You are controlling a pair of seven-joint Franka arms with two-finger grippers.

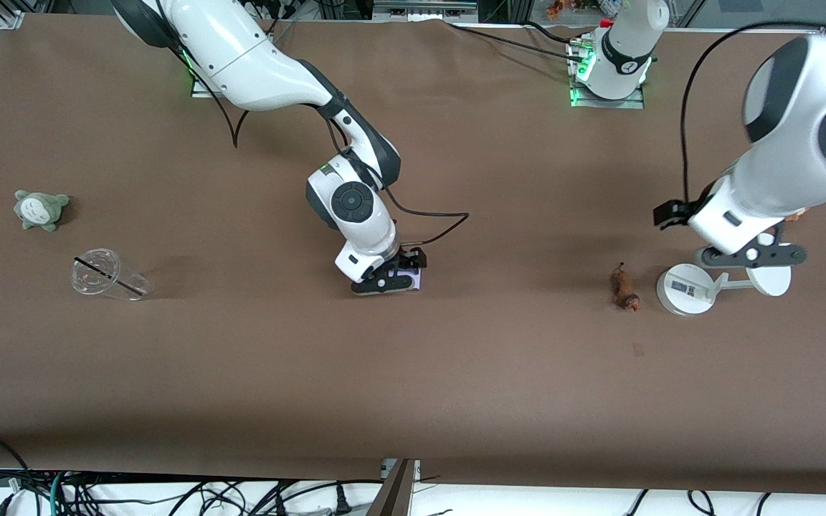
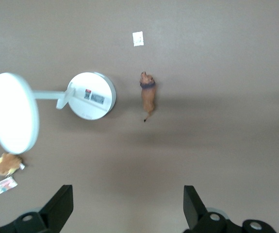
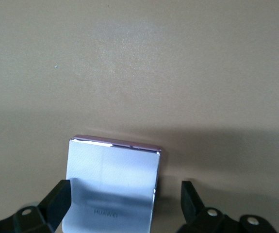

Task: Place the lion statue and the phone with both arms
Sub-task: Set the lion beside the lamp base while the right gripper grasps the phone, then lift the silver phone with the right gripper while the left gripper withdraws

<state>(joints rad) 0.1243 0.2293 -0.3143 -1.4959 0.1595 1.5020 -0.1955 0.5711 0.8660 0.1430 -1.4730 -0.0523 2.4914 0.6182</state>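
Spanning brown table (cables, perhaps shelving, at edges) under both arms.

High front view; both wrist views face the table

Work surface: table covered edge to edge in a matte brown sheet, lightly creased, with soft diffuse shadows and no hard highlights. A small pale square mark sits on the sheet toward the left arm's end. Aluminium framing runs along the base edge, with two metal mounting plates glowing green. Below the camera-side edge lies a white floor strip strewn with black cables; a dark metal post stands at mid-edge.
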